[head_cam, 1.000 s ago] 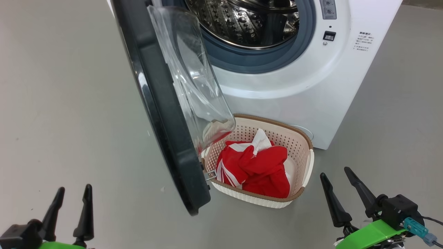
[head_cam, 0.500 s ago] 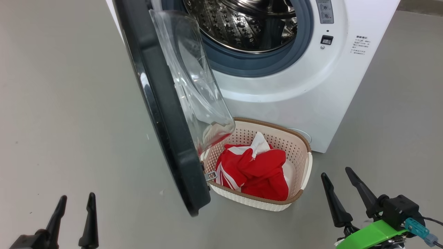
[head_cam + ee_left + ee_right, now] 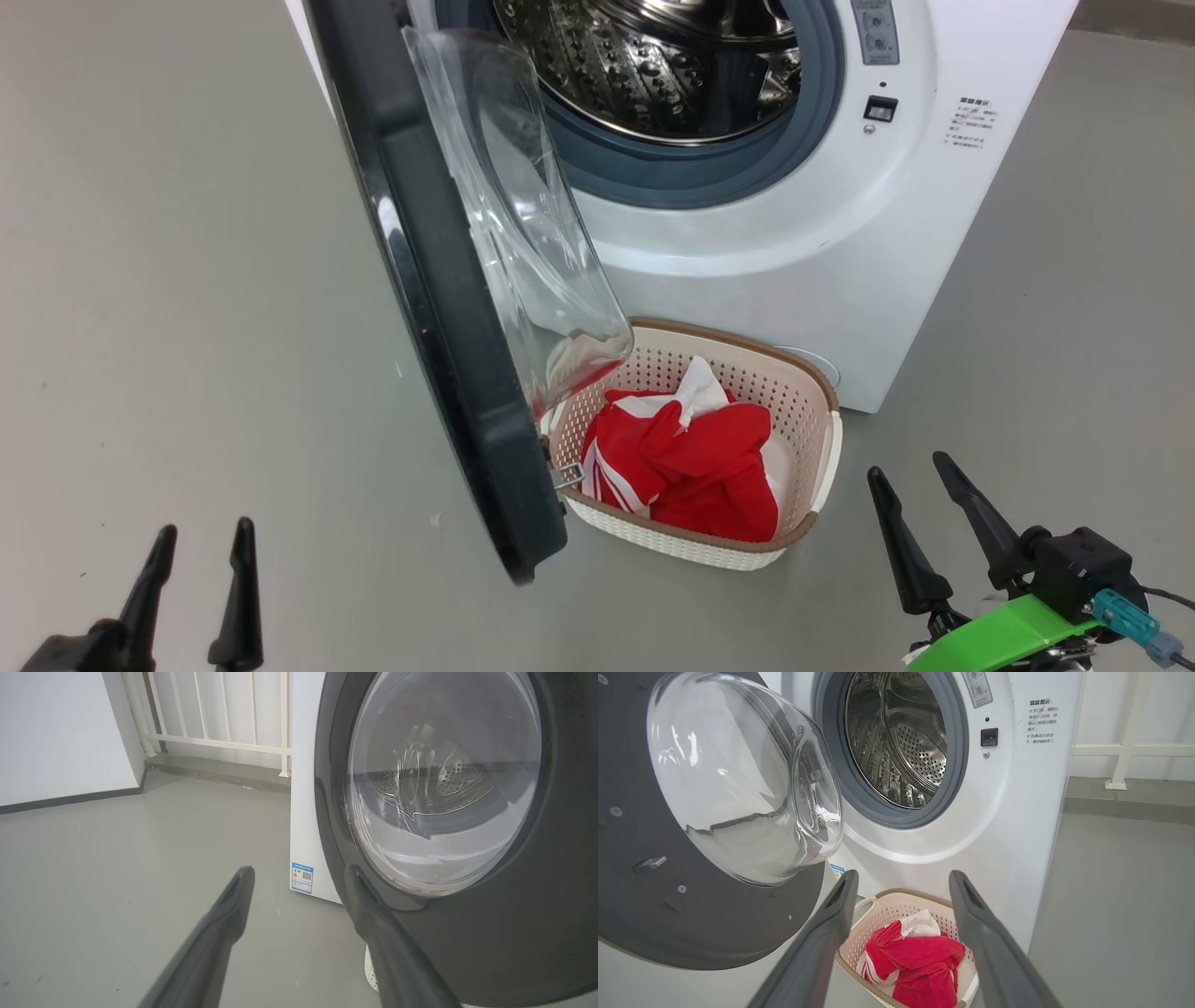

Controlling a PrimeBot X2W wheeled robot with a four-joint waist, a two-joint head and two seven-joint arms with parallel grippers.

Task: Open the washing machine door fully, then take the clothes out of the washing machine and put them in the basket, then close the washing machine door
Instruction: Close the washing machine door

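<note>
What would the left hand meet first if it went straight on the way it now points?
Probably the white side of the washing machine by the blue sticker; depth is unclear, and the left hand might brush the washing machine door first.

The round black-rimmed glass washing machine door [image 3: 439, 308] hides the left end of the cream perforated plastic basket [image 3: 775, 383]. Red-and-white fabric clothes [image 3: 700, 467] cover the basket's bottom. The head view's top edge cuts off the white boxy washing machine [image 3: 794, 261], whose black printed label [image 3: 969, 119] is too small to read.
</note>
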